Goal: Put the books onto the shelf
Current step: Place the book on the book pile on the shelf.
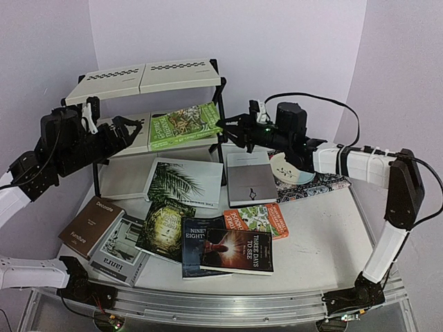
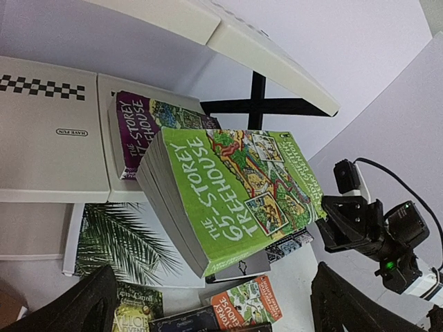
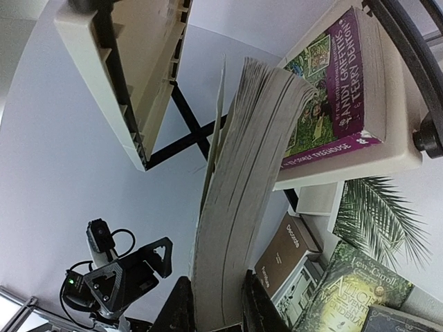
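The shelf (image 1: 145, 77) stands at twelve o'clock, the green Treehouse book (image 1: 185, 125) tilted over a purple book (image 2: 135, 131) on its middle tier. At the green book's three o'clock the right gripper (image 1: 227, 128) pinches its edge; at nine o'clock the left gripper (image 1: 131, 131) gapes wide, empty

Middle tier (image 2: 48, 152): I see the left half bare; green book (image 1: 185, 124) over purple book (image 2: 135, 128) fills the right half. Top tier (image 1: 145, 77) overhangs it. Post (image 1: 221, 104) bars the right end. Books (image 1: 173, 232) crowd the table's (image 1: 318, 242) front left; front right is bare.
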Robot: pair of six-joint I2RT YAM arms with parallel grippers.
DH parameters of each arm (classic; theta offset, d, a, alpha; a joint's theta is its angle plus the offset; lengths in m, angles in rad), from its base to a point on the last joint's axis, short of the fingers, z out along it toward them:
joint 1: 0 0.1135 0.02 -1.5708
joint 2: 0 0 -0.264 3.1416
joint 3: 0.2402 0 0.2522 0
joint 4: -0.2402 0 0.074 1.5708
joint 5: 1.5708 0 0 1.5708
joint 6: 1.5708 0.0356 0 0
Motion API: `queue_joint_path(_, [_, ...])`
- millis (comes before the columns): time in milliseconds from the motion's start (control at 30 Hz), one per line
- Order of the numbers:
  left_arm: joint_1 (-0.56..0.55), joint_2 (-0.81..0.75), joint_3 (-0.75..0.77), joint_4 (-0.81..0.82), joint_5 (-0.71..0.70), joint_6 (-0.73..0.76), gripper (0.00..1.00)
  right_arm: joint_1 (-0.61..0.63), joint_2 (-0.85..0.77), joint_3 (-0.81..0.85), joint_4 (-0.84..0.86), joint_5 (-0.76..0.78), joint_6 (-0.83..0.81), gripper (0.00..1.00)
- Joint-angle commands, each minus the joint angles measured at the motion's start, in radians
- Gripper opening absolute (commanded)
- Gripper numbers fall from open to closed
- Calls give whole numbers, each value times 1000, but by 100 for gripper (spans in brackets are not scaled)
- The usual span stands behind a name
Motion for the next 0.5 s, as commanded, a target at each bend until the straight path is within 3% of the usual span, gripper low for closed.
queue_joint_path(0, [9,8,75,-18,-38,81,99,3,26,120,202,5,6,0])
queue_joint_path(333, [41,56,108,-32,-42,140,97,3,131,199,209,55,-6,0])
queue_joint_path(467, [99,69,99,-8,42,155,96,3,167,235,191,76,-17,0])
